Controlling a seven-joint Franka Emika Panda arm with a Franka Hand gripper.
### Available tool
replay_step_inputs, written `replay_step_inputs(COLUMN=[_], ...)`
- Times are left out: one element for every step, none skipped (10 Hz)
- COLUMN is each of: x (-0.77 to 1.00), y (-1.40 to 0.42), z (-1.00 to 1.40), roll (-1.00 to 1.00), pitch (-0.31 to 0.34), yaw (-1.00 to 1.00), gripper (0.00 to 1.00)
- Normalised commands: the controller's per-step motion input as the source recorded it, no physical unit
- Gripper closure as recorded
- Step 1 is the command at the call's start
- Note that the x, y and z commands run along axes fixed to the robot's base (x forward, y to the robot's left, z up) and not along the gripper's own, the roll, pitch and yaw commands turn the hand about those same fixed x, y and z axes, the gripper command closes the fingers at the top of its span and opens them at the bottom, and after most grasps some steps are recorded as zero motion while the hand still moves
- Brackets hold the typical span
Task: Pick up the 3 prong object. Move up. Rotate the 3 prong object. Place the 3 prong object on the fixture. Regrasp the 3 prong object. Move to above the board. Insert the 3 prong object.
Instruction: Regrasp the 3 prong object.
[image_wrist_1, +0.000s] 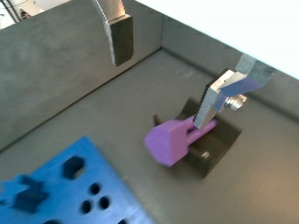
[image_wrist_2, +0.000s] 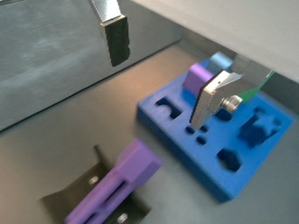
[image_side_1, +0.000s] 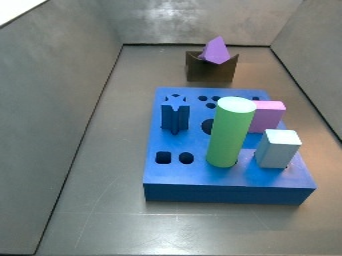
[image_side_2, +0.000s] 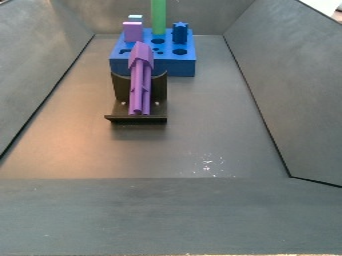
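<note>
Purple piece parked on the fixture, gripper empty above it

The 3 prong object (image_side_2: 140, 75) lies in the notch of the fixture (image_side_2: 118, 108), just in front of the board (image_side_1: 181, 180); the gripper (image_wrist_1: 176, 61) hangs above with its fingers (image_wrist_1: 121, 39) spread wide and nothing between them; judging by this, pickup, rotation and placing are done; the regrasp, the move over the board and the insertion appear to remain.

The tool (image_wrist_1: 176, 66) hangs with its fingers (image_wrist_2: 114, 39) spread wide, seemingly empty; neither side view shows it.
</note>
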Motion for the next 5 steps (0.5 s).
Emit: replay_step_inputs(x=[0.01,0.02,0.04,0.05,0.07], y=[-0.02,-0.02,-0.02,-0.03,-0.03], z=[0.01,0.00,-0.01,-0.01,-0.02], roll=[1.00,1.00,1.00,1.00,1.00], pitch=[0.030,0.035,0.045,0.052,0.067], yaw=[0.01,0.01,0.02,0.02,0.02], gripper=[0.00,0.00,0.00,0.00,0.00])
